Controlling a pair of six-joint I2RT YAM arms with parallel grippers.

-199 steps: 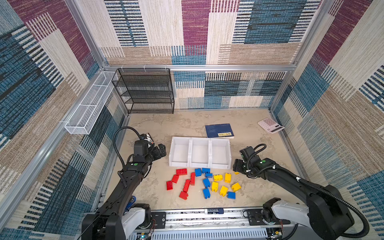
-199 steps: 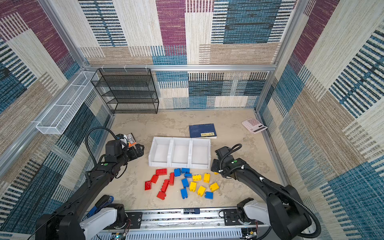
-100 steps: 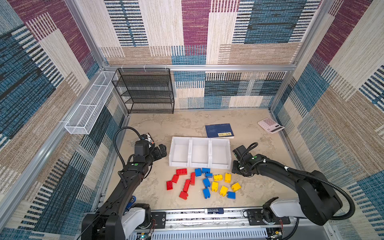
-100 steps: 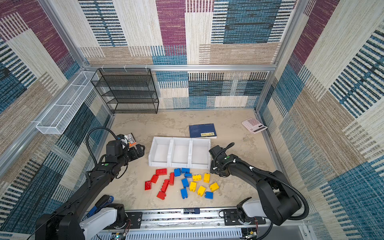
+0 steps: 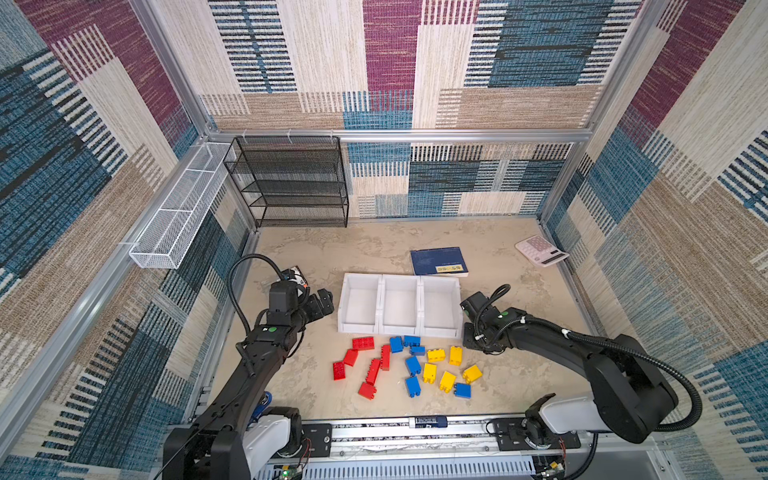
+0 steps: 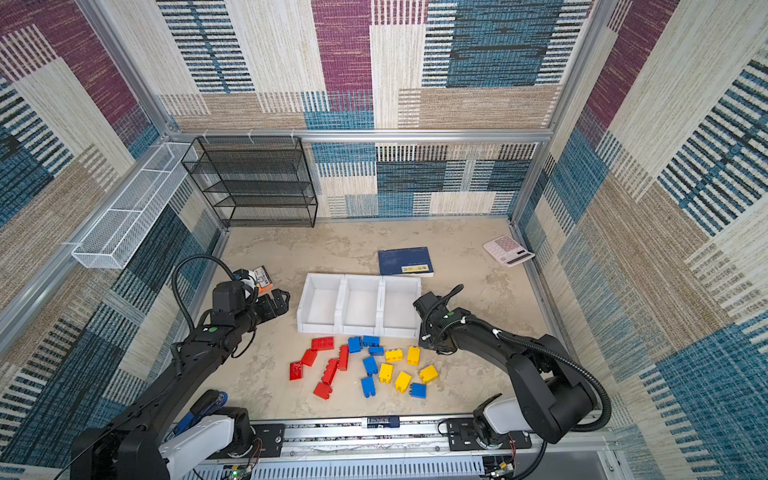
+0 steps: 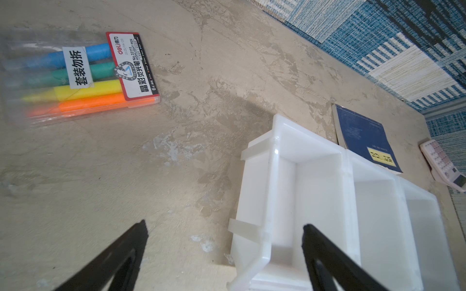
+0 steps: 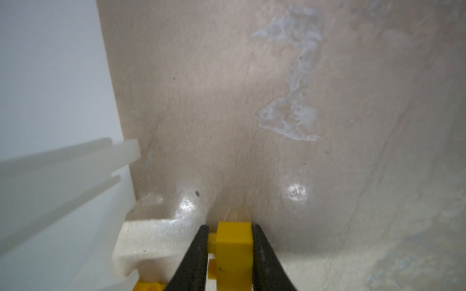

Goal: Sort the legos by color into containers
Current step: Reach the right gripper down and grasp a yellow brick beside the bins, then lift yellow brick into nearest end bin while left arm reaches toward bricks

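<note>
Three white containers (image 5: 401, 277) stand side by side, all holding nothing. In front of them lie loose legos in both top views: red ones (image 5: 363, 343) on the left, blue ones (image 5: 412, 365) in the middle, yellow ones (image 5: 430, 372) on the right. My right gripper (image 8: 230, 226) is shut on a yellow lego (image 8: 234, 247), low at the table by the front right corner of the rightmost container (image 8: 141, 241). In a top view the right gripper (image 5: 469, 338) hides that lego. My left gripper (image 7: 225, 226) is open, hovering at the left wall of the leftmost container (image 7: 254, 191).
A black mesh rack (image 5: 291, 183) stands at the back left, and a white wire basket (image 5: 174, 216) hangs on the left wall. Behind the containers lie a blue book (image 5: 438, 262) and a pink calculator (image 5: 540, 250). A highlighter pack (image 7: 83, 75) lies behind the left gripper.
The right gripper has come down by the rightmost container's front corner and closed on the yellow lego. The left arm has not moved.
</note>
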